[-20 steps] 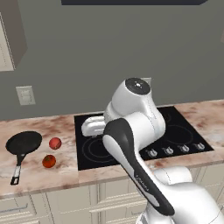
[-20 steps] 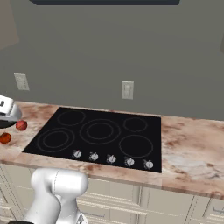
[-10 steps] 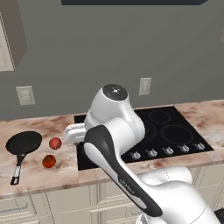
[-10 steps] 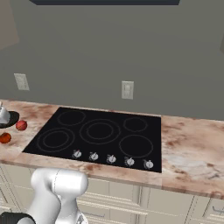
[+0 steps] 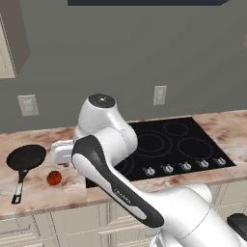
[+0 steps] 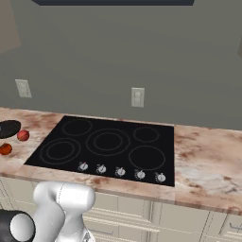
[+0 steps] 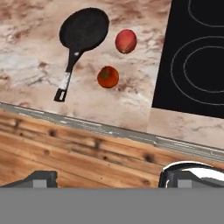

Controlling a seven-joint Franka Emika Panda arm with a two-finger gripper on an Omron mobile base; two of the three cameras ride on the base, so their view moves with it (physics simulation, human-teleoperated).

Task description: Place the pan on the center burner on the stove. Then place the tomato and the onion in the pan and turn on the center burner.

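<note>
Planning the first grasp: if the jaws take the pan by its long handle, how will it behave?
The pan looks rigid, so it should lift as one piece. Its round bowl sits far from the thin handle's pale tip, so it will probably sag bowl-down or twist. The tomato lies close beside the handle and could roll if nudged.

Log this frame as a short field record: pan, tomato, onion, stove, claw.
pan: empty, on the counter beside the stove, not on any burner
tomato: on the counter near the pan's handle, apart from it
onion: on the counter between pan and stove
stove: all five burners bare
claw: open, holding nothing, above the counter's front edge
task progress: nothing placed yet
</note>
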